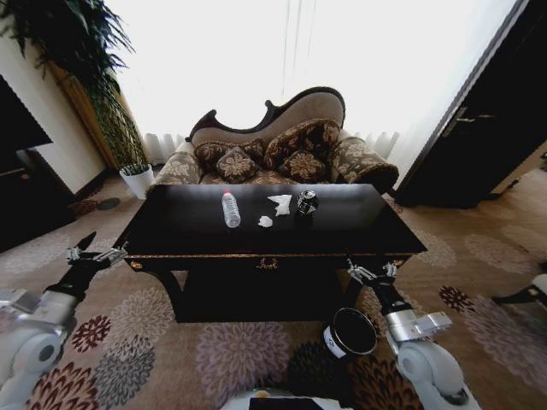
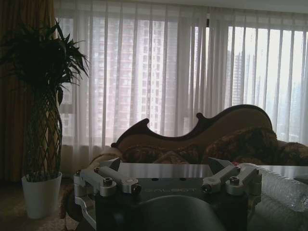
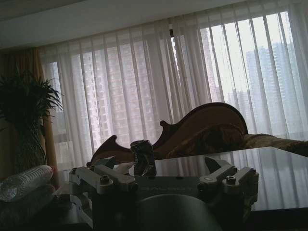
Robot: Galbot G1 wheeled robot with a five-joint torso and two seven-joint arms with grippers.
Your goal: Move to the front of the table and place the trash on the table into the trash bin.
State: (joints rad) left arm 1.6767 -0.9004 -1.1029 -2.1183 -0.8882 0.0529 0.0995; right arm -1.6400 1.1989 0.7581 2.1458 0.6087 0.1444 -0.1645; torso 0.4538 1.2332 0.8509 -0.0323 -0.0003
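Note:
The glossy black table [image 1: 205, 243] stands straight ahead. On its top lie a clear crushed bottle [image 1: 231, 208], two white paper scraps [image 1: 279, 203] and a dark crumpled can [image 1: 306, 202]. The trash bin [image 1: 350, 333] sits on the carpet below the table's front right corner. My left gripper [image 1: 98, 248] hovers open off the table's front left corner, holding nothing. My right gripper [image 1: 372, 269] is open just in front of the table's front rail, above the bin. The left wrist view shows the left gripper [image 2: 163, 166] and the bottle [image 2: 279, 185]. The right wrist view shows the right gripper [image 3: 161, 166], the can [image 3: 143, 157] and the bottle [image 3: 26, 182].
An ornate sofa [image 1: 282, 154] with patterned cushions stands right behind the table. A tall potted plant [image 1: 128, 162] is at the back left, dark furniture [image 1: 21, 171] along the left wall, and a dark door [image 1: 479, 128] on the right. Flower-patterned carpet [image 1: 171, 350] surrounds the table.

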